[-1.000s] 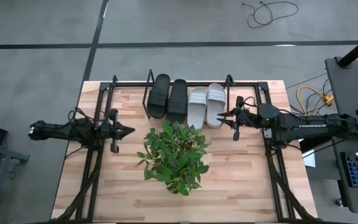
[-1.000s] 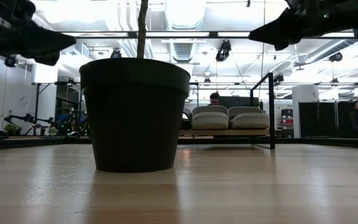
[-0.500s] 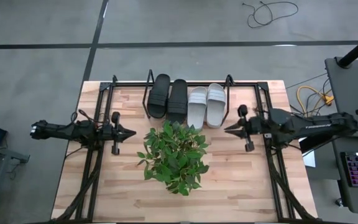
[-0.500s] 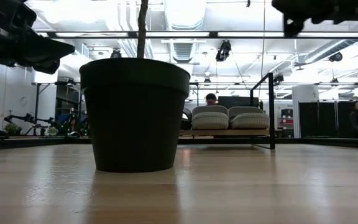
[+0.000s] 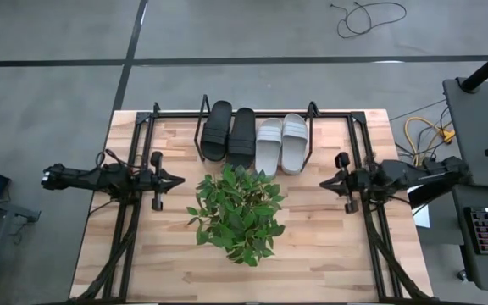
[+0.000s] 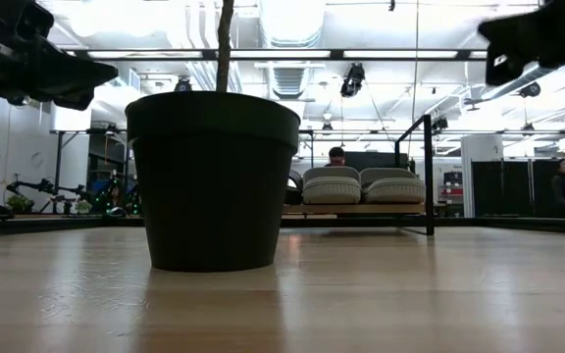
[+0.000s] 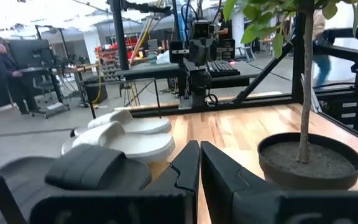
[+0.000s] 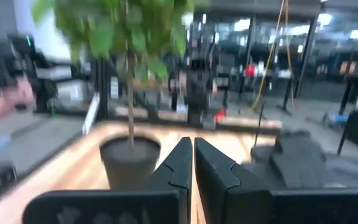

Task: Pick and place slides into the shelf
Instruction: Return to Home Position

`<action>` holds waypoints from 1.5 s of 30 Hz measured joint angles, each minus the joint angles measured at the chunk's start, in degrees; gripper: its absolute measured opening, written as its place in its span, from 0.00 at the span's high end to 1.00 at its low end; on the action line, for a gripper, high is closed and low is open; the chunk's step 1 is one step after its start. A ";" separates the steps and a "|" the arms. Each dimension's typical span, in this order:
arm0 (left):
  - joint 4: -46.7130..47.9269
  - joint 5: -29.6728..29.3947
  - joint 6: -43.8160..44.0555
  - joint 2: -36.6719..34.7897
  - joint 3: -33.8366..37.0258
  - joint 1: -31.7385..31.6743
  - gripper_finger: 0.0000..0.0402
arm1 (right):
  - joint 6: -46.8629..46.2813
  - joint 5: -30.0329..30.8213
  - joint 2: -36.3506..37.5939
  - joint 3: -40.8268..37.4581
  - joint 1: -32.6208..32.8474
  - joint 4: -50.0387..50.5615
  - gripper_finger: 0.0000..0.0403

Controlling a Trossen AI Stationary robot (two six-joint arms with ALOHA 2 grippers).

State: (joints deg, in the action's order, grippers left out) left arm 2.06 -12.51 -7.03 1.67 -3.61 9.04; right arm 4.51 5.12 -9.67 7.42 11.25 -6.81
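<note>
Slides point(image 5: 244, 135) line the shelf point(image 5: 201, 127), apart from the closed, empty left claw point(image 5: 179, 179) and right claw point(image 5: 323, 181).

black slides point(image 5: 219, 131) | light grey slides point(image 5: 294, 140) | green plant point(image 5: 235, 212) | black pot point(image 6: 214, 176) | pale wood-grain table point(image 5: 329, 250)

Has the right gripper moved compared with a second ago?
Yes. In the high view the right gripper has pulled back from beside the grey slides, toward the right edge of the table, with its fingers closed.
</note>
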 joint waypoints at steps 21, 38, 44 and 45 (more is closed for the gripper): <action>-1.35 0.33 -6.51 -0.11 -0.07 -0.02 1.00 | -0.27 -2.85 7.74 -5.22 -10.41 3.69 0.98; 0.99 6.23 3.80 -0.13 0.77 0.00 1.00 | 0.37 -3.88 7.74 -6.90 -10.91 2.32 0.98; 0.34 6.35 3.74 -0.15 1.45 -0.02 1.00 | 0.17 -3.72 7.67 -6.90 -10.91 1.35 0.98; -0.08 6.37 3.74 -0.15 1.60 -0.02 1.00 | 0.24 -3.63 7.61 -6.90 -10.91 1.86 0.98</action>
State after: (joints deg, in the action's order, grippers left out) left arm 1.98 -6.14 -3.29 1.52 -2.01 9.02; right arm 4.75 1.49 -2.07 0.51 0.34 -4.95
